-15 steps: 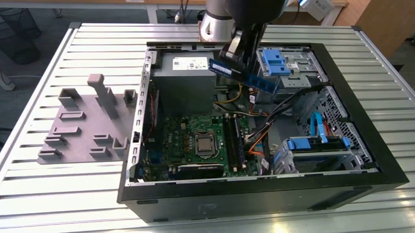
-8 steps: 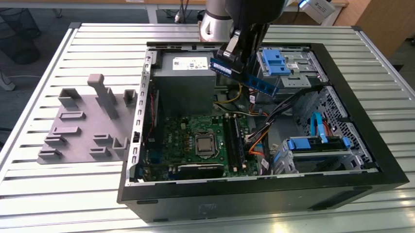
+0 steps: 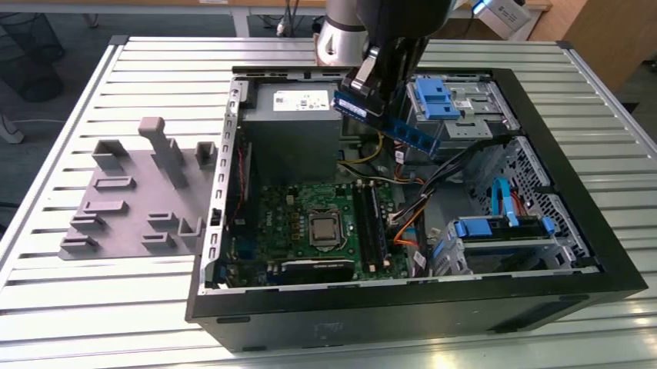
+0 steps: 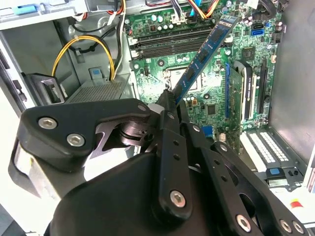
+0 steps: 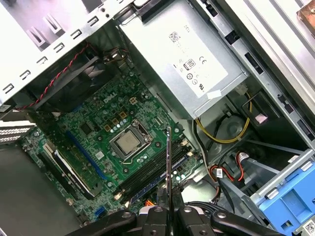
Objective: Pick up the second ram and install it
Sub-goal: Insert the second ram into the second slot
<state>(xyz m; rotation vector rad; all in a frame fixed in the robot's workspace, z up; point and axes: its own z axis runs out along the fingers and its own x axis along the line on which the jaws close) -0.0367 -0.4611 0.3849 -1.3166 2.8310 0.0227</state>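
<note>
Slatted white metal table [image 3: 123, 307], open black PC case [image 3: 411, 307] lying on its side in the middle of the exterior view, grey plastic holder block [image 3: 134, 192] on the table at left of frame. Inside the case: green motherboard [image 3: 308, 223] lower centre, grey power supply [image 3: 292, 127] above it, blue drive caddies [image 3: 441, 100] at upper right and lower right.

Gripper [image 3: 359, 88] hangs over the case near the top centre of the exterior view, fingers clamped on the second ram [image 3: 395, 123]. Ram is in the air, tilted, one end pointing down toward the right, above the gap between power supply and drive bay; not touching the board.

Second wrist view: gripper [image 4: 170, 98] pinching the ram [image 4: 206, 51] near its middle, strip running up to the upper right of frame over the motherboard [image 4: 246, 49] and the black ram slots [image 4: 167, 42].

First wrist view: ram [image 5: 169, 162] seen edge-on as a thin vertical line at lower centre, held by the gripper [image 5: 169, 211], with the CPU socket [image 5: 129, 143] just left of it and the power supply [image 5: 182, 64] at upper centre
</note>
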